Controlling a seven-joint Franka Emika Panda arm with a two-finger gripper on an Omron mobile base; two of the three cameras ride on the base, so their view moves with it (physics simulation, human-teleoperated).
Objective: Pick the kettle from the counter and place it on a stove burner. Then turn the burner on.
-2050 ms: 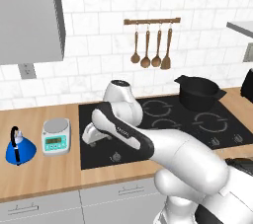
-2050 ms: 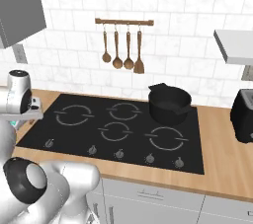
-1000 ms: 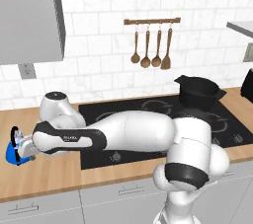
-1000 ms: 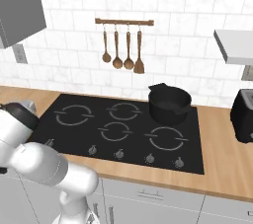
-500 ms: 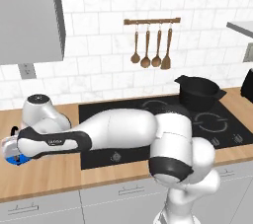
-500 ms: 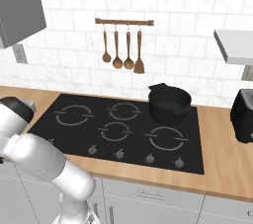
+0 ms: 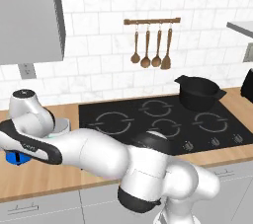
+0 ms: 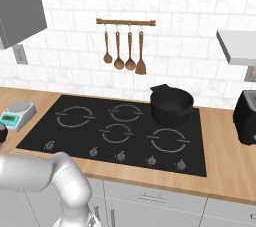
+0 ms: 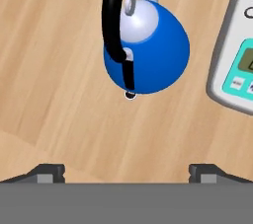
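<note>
The reach for the kettle [image 9: 148, 53] was in hand: it stood on the counter [image 9: 59, 70] at the far left, just beside a scale [image 9: 232, 65], well apart from the burner [image 8: 76, 117]. The arm stretched low and leftward, hand above it. The gripper [image 9: 126, 171] was spread wide, holding nothing. Next, it needed to descend and straddle the black handle.

Blue kettle [image 9: 148, 50] upright on counter [image 9: 59, 94]

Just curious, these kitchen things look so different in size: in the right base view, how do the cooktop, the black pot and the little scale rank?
1. Cooktop, by far the largest.
2. Pot.
3. Scale, smallest, though it sits about as far away as the pot.
</note>
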